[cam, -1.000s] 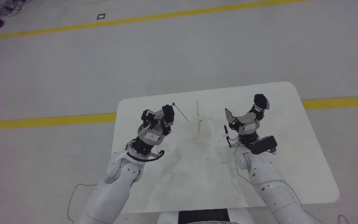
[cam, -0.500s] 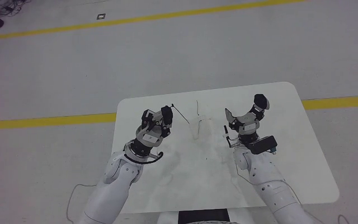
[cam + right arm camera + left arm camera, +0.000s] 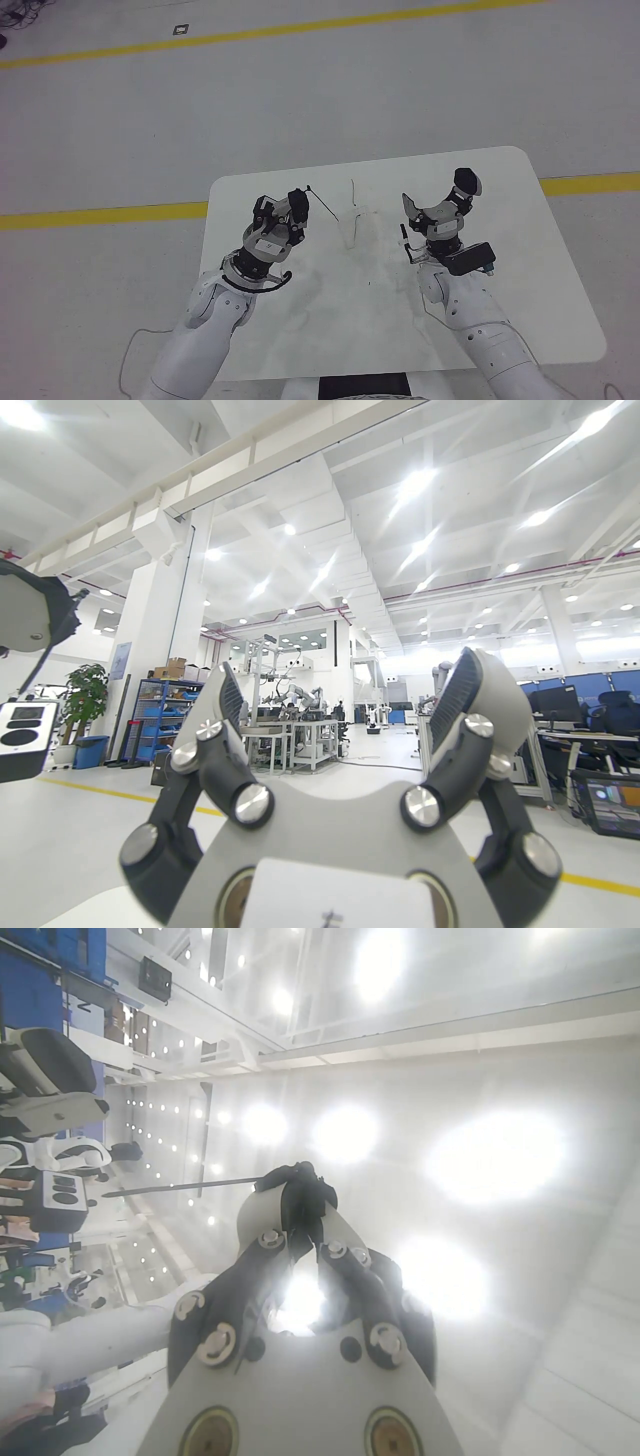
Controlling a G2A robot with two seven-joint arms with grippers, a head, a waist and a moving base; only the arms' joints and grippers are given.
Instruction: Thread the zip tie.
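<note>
My left gripper (image 3: 300, 197), over the left part of the table (image 3: 510, 260), is clenched on one end of the black zip tie (image 3: 322, 200), which juts rightward from its tips. My right gripper (image 3: 437, 193) hangs well apart to the right with its jaws spread. A white piece (image 3: 351, 215) lies on the table between them.

We note a thin, dark, straight zip tie (image 3: 180, 1186), one end clamped between the fingertips of the left gripper (image 3: 300, 1176), the rest jutting sideways beyond them.

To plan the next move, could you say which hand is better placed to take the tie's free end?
Probably the right hand: open and empty, while the left hand is shut on the tie.
</note>
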